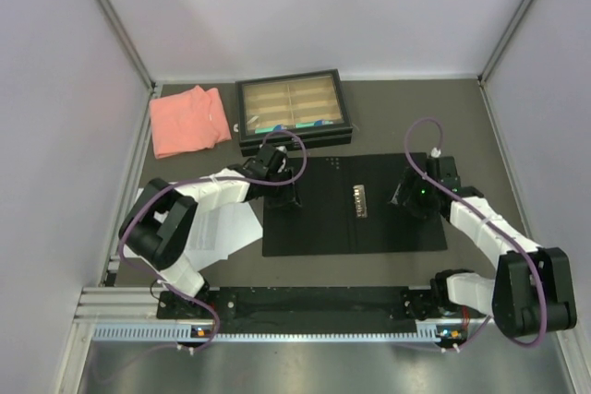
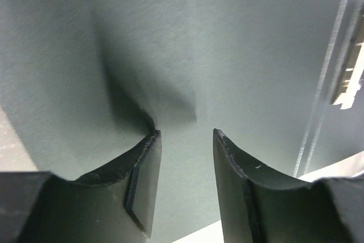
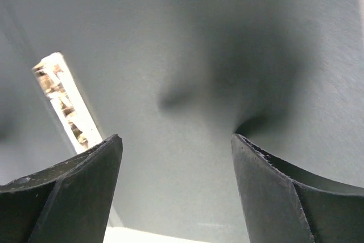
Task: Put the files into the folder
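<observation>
Left gripper (image 2: pixel 185 135) & right gripper (image 3: pixel 176 138) both spread, tips on the open folder (image 1: pixel 351 228); files (image 1: pixel 231 228) at near left look light, floppy, slick, so I'd pinch a free edge.

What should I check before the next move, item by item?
1. Folder lies open, black side up: ok.
2. Left gripper open and holding nothing: ok.
3. Right gripper open and holding nothing: ok.
4. Files inside the folder: not ok, they lie beside its left edge.
5. How many files there are: cannot tell.
6. Clip in the folder's middle open: cannot tell.
</observation>
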